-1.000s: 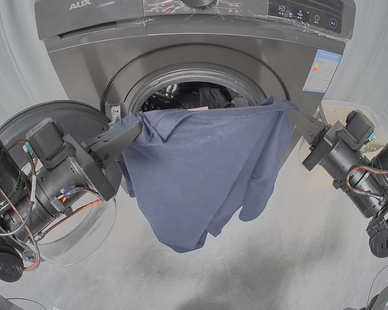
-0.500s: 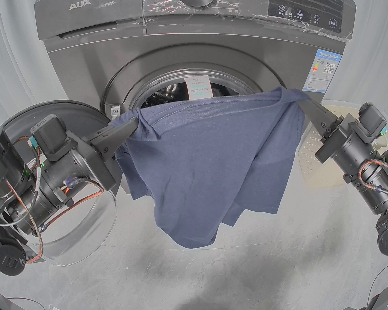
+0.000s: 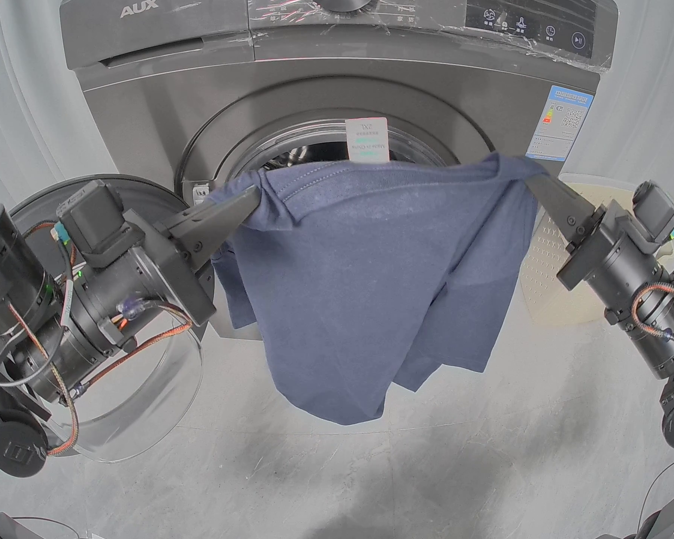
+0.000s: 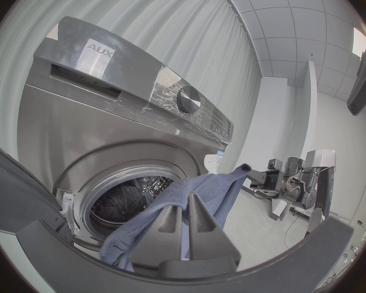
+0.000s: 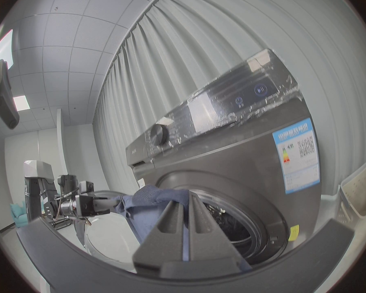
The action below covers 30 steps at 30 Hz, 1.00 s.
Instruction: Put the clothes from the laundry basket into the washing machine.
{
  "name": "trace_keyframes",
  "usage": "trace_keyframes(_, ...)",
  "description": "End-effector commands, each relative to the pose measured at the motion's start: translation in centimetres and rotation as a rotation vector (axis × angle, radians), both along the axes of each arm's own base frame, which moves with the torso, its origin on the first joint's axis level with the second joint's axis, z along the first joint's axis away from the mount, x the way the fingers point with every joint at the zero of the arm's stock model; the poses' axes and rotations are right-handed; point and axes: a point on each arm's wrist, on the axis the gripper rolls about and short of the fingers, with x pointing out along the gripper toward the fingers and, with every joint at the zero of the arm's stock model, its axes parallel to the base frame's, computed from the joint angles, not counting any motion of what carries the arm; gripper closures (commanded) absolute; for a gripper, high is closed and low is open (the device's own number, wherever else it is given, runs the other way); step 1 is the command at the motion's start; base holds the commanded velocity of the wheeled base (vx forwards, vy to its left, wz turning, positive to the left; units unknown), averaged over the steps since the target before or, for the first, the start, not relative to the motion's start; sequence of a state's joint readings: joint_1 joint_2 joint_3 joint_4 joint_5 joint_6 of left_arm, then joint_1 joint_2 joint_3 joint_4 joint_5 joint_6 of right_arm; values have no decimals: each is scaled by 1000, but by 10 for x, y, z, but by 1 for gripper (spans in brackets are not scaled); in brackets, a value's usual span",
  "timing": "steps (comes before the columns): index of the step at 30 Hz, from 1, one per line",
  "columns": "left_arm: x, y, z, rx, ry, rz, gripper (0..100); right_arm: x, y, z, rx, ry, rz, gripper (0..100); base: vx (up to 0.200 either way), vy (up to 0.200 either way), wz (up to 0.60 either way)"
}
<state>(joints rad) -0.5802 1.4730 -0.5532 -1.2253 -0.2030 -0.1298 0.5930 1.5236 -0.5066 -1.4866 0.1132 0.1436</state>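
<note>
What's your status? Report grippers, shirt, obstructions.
Left gripper and right gripper shut on blue shirt. Shirt spread across washing machine opening, not inside. Door open; dark clothes in drum.

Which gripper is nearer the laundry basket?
Right. The right gripper grips the shirt close by the basket; the left gripper grips the shirt's far end, by the open door.

shirt [image 3: 367, 278] drapes across drum mouth [image 3: 296, 160], door [image 3: 146, 406] open left

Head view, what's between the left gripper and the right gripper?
A navy T-shirt, pinched at each end by the left gripper and right gripper, hangs before the washing machine in the head view.
</note>
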Motion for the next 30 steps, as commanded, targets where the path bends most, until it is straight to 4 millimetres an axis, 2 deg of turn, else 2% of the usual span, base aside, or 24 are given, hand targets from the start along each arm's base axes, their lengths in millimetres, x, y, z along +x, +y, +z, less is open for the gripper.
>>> trace_keyframes(1, -3, -8, -6, 16, 18, -38, 100, 2, 3, -22, -53, 79, 6, 100, 0, 0, 0)
trace_keyframes(2, -6, -11, -11, 26, 32, -55, 100, 3, 6, -35, -83, 124, 14, 100, 0, 0, 0)
trace_keyframes(4, -6, -16, -14, 41, 36, -69, 100, 6, 13, -48, -112, 166, 31, 100, 0, 0, 0)
trace_keyframes(8, 1, -22, -23, 70, 53, -72, 100, 13, 33, -65, -144, 214, 79, 100, 0, 0, 0)
trace_keyframes(9, 1, -22, -23, 70, 53, -72, 100, 13, 33, -65, -144, 214, 79, 100, 0, 0, 0)
trace_keyframes(10, 3, -24, -28, 81, 66, -70, 100, 11, 45, -77, -174, 250, 121, 100, 0, 0, 0)
trace_keyframes(13, 5, -27, -34, 97, 81, -73, 100, 12, 54, -87, -194, 271, 141, 100, 0, 0, 0)
trace_keyframes(23, 6, -29, -20, 17, -15, -73, 100, 18, 70, -111, -242, 334, 149, 100, 0, 0, 0)
trace_keyframes(24, 7, -30, -17, 7, -26, -72, 100, 17, 72, -116, -255, 351, 157, 0, 0, 0, 0)
trace_keyframes(30, 6, -30, -11, -11, -46, -73, 100, 16, 74, -140, -319, 422, 164, 0, 0, 0, 0)
